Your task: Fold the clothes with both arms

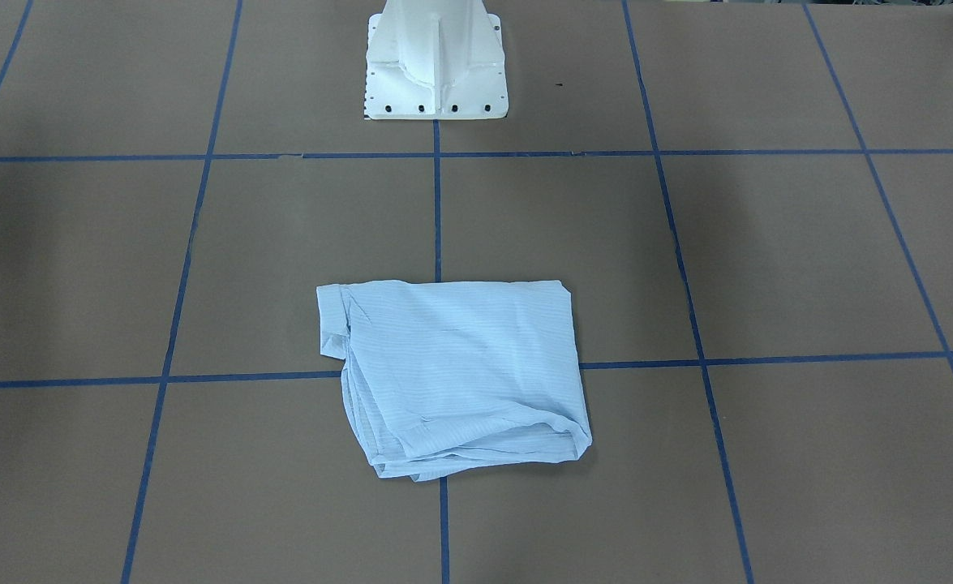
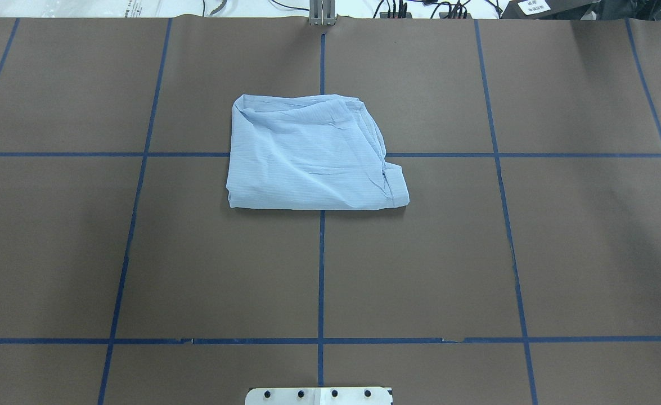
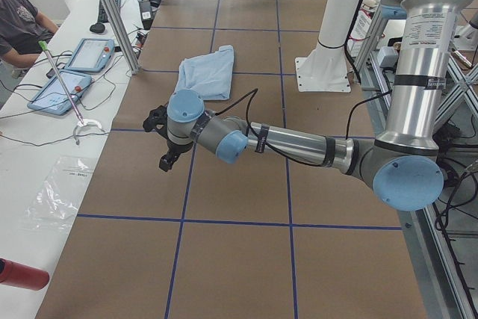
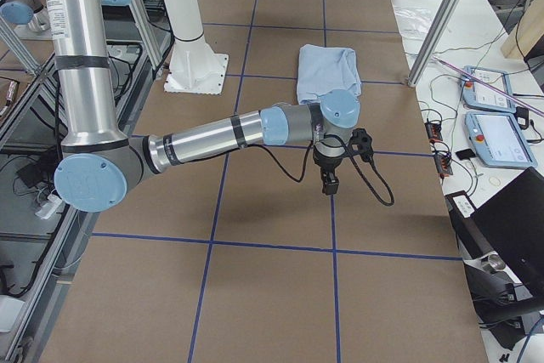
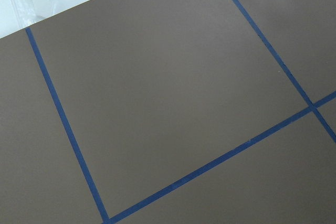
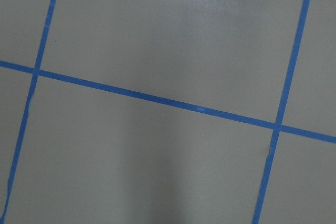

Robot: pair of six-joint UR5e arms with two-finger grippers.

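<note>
The clothes are one light-blue shirt (image 1: 452, 373) folded into a rough rectangle on the brown surface, seen in the overhead view as a shirt (image 2: 307, 154) straddling the centre tape line. No gripper touches it. My left gripper (image 3: 166, 158) hangs over bare floor well to the side of the shirt (image 3: 208, 72); it is open. My right gripper (image 4: 328, 183) hovers on the other side, apart from the shirt (image 4: 327, 70), and it is also open. Both wrist views show brown surface and blue tape, the left one also some clear plastic on white in a corner.
The white pedestal base (image 1: 435, 69) stands at the robot's edge. A side bench holds teach pendants (image 3: 89, 54) and a seated person (image 3: 19, 24). Aluminium posts (image 4: 433, 27) rise at the surface's ends. A red bottle (image 3: 19, 274) lies near the bench.
</note>
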